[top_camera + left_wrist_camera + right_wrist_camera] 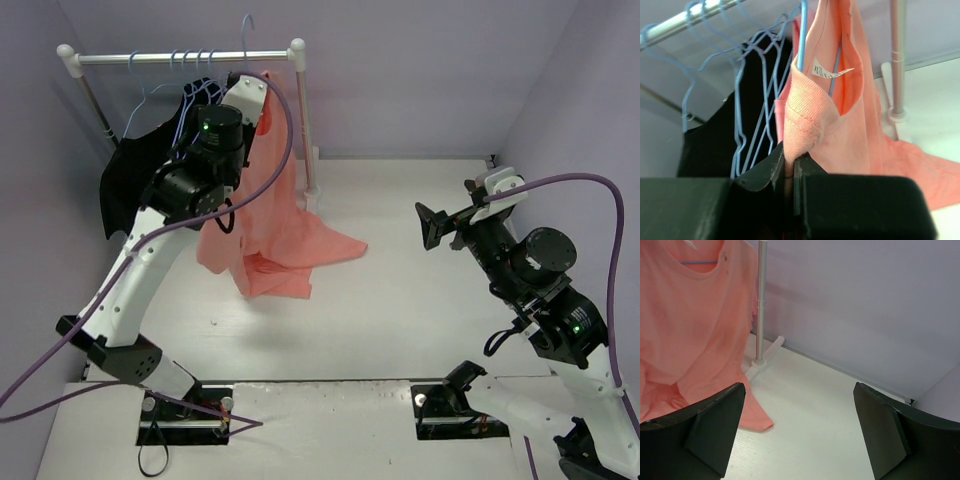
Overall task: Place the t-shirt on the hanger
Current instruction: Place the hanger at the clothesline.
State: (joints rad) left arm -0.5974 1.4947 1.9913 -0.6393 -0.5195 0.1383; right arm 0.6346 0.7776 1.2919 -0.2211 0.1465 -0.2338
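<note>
From above, the t-shirt [275, 220] is hanging at the rack [150, 58], its hem trailing on the table [400, 310]. Left wrist — the left gripper [790, 161] is pinching the t-shirt's collar beside the hanger [802, 35]. Right wrist — the right gripper [800, 425] is gaping wide.

Cloth, wire, metal, plastic
The t-shirt [855, 135] is soft matt cloth, ribbed at the collar; the hanger [801, 40] smooth light-blue wire; the rack bar [675, 22] shiny metal; the fingers [710, 425] matt black plastic.
</note>
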